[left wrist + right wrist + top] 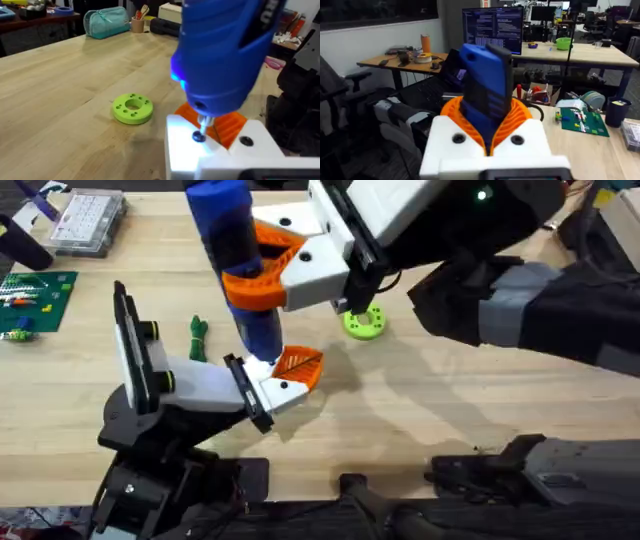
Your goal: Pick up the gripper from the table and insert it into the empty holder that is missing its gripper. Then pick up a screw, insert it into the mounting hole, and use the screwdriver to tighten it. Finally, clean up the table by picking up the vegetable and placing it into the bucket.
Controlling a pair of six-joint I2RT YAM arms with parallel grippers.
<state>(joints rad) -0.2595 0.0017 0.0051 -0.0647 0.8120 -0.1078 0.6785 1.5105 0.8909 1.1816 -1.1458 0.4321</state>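
The screwdriver [238, 255], with its thick blue handle, stands nearly upright over the table's middle. My right gripper [268, 275] is shut on it, the orange pads [520, 117] hugging the handle [487, 95]. Its thin metal tip [201, 125] rests on a small dark screw [198, 136] in the white block of the gripper [220, 150]. That white and orange ribbed gripper [290, 375] sits mounted at the front of my left arm. The dark-green vegetable [198, 338] lies on the wood to the left of the screwdriver. The bucket is at the far upper left.
A lime-green ring [364, 322] lies just right of the screwdriver, also seen as the ring [132, 109] ahead of the left wrist. A clear compartment box [88, 220] and a green circuit board [35, 295] sit at the far left. My right arm spans the upper right.
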